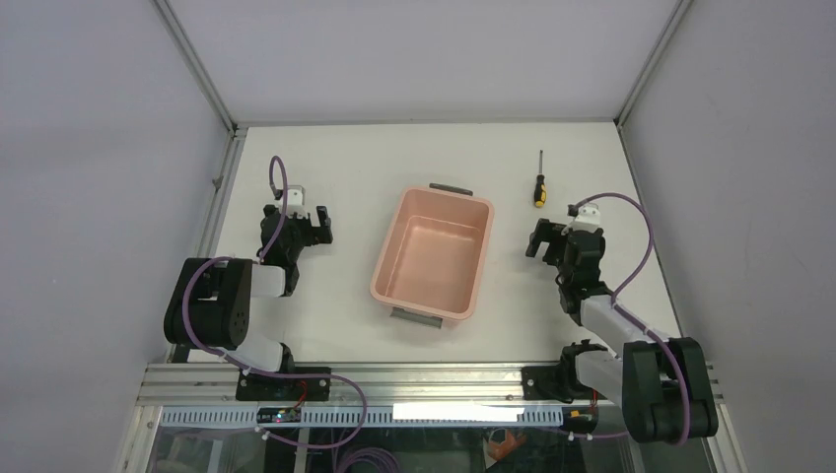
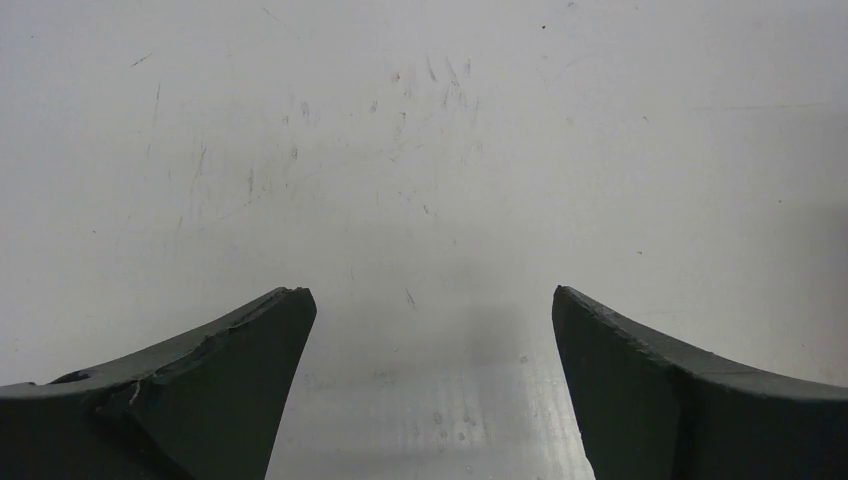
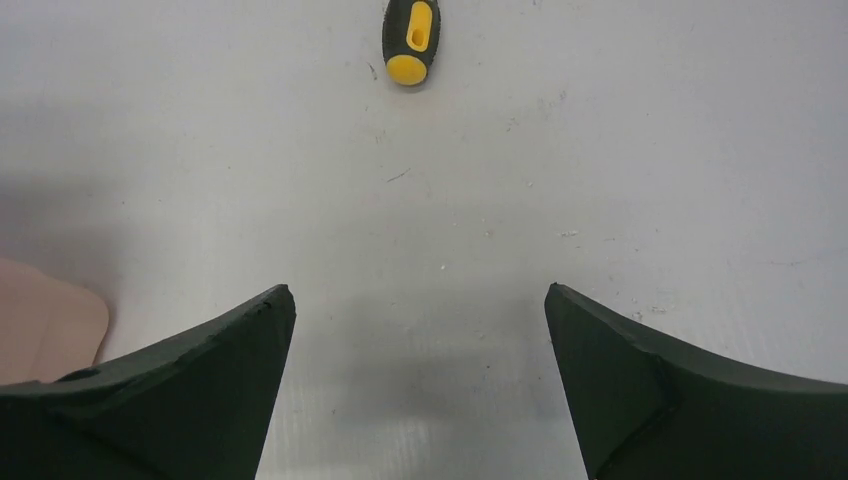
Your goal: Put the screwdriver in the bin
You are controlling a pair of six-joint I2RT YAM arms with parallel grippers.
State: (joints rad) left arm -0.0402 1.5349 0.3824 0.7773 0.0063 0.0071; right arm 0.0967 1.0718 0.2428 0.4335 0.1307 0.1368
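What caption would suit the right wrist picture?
Open right gripper facing the screwdriver handle, with the bin corner at left.

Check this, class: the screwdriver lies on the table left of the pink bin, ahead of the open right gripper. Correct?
No. The top external view shows the screwdriver lying on the table right of the pink bin, not left; it is indeed ahead of the open right gripper.

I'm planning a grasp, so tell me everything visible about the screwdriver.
The screwdriver is small: a yellow-and-black handle and a thin dark metal-looking shaft. It lies flat on the white table, right of the bin, shaft pointing away, handle end toward the open right gripper. Nothing else touches it.
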